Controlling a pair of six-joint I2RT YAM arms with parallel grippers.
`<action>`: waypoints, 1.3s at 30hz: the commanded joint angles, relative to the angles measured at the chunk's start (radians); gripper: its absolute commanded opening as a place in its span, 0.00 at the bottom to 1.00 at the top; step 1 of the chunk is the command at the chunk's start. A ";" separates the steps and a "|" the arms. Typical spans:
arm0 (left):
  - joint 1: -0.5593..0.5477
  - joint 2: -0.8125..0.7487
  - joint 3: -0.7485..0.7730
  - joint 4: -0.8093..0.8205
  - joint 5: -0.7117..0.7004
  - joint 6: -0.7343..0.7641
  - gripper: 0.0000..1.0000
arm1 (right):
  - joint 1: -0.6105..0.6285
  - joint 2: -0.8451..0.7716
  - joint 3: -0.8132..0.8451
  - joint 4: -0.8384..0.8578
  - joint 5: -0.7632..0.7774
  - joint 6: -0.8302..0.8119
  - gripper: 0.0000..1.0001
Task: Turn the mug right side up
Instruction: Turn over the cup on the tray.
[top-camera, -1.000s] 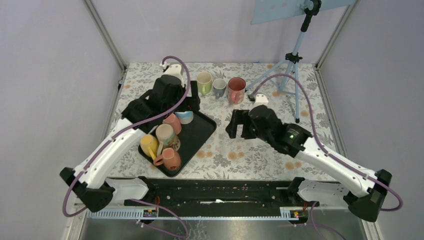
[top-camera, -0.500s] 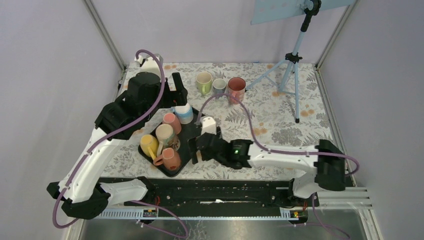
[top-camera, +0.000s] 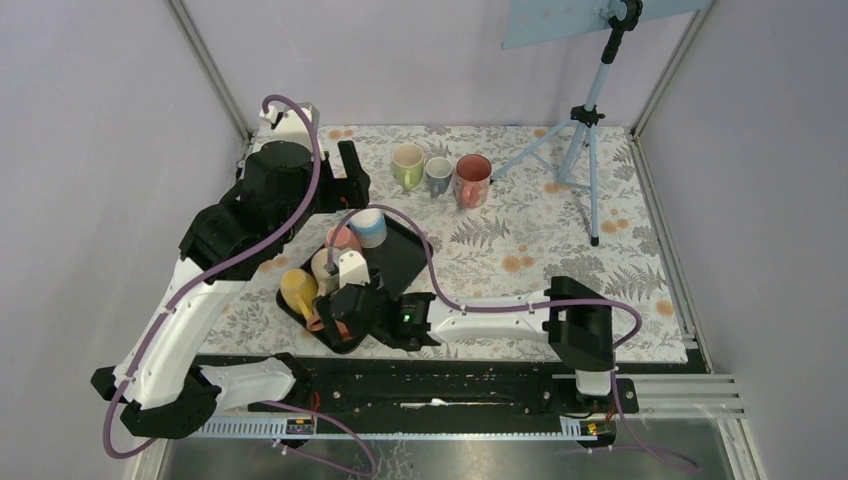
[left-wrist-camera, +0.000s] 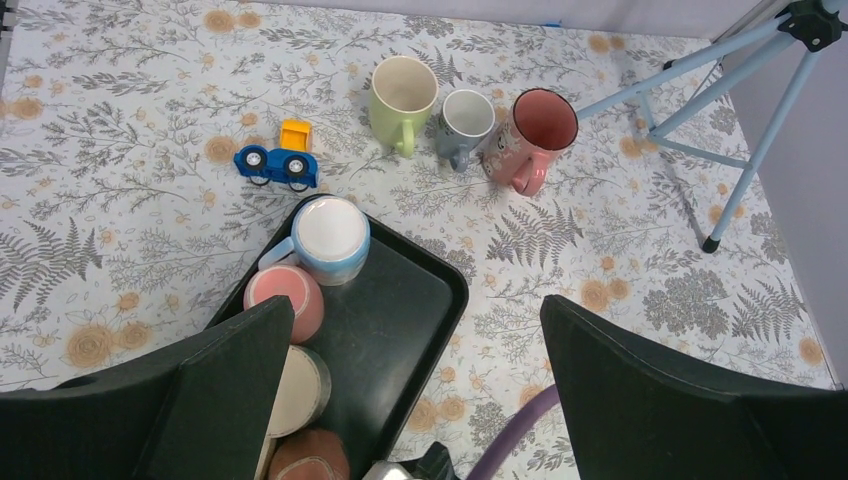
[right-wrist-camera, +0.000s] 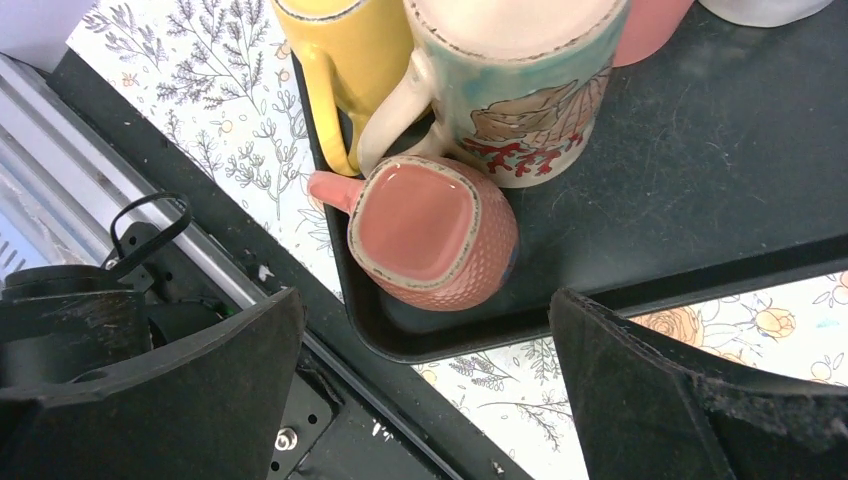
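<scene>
The turn is not yet begun — the pink mug (right-wrist-camera: 435, 235) sits upside down at the near corner of the tray (right-wrist-camera: 700, 200), the right gripper (right-wrist-camera: 425, 330) hovering above it, jaws wide apart and empty — the left gripper (left-wrist-camera: 415, 305) likewise.

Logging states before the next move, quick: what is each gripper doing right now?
Left gripper: open, holding nothing.
Right gripper: open, holding nothing, poised over the pink textured mug.
</scene>
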 joint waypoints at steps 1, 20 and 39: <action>0.005 -0.005 0.042 0.008 -0.015 0.023 0.99 | 0.012 0.045 0.072 0.025 0.020 -0.029 1.00; 0.006 -0.001 0.009 0.043 0.021 0.023 0.99 | 0.015 0.196 0.084 0.111 0.118 -0.112 1.00; 0.005 -0.002 -0.015 0.052 0.035 0.017 0.99 | -0.008 0.099 -0.141 0.288 0.176 -0.123 1.00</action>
